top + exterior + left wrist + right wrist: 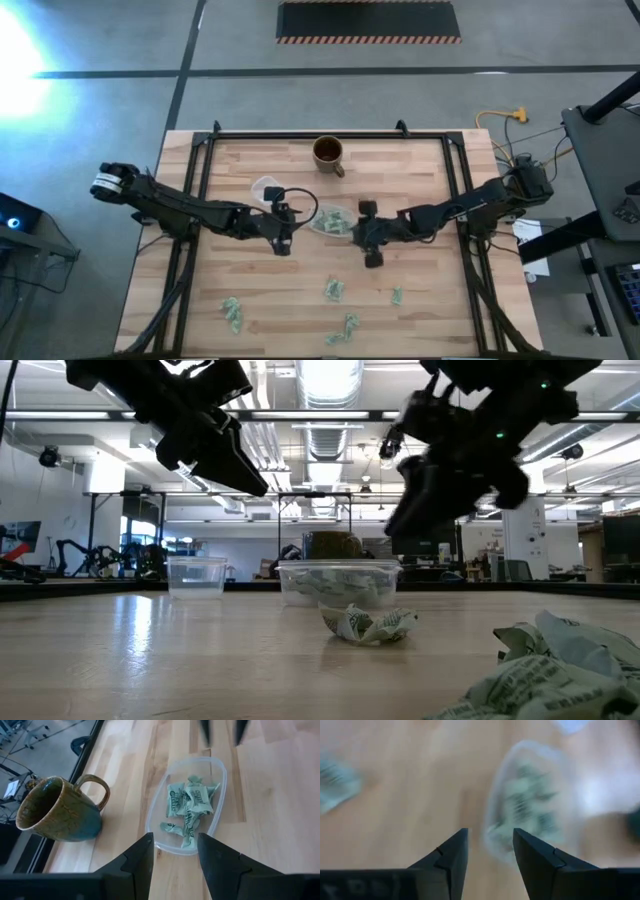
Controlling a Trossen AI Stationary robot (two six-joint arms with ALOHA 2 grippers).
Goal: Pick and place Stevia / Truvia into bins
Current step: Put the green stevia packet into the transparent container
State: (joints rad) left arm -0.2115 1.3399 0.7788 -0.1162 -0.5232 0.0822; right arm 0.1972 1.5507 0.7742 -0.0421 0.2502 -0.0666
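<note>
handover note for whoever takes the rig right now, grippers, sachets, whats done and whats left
Left gripper: open, empty, beside the tub.
Right gripper: open, empty, on the tub's other side.
Clear tub: mid-table, several sachets inside.
Loose sachets: about five clumps on the wood along the near edge.
Done: part of the batch is binned.
Left: pick up the loose ones and drop them in the tub.

Looks like a big robotics lab: polished concrete floor (100, 100), exposed ceiling ducts (330, 435), a hazard-striped mat (368, 20), workstations behind.
</note>
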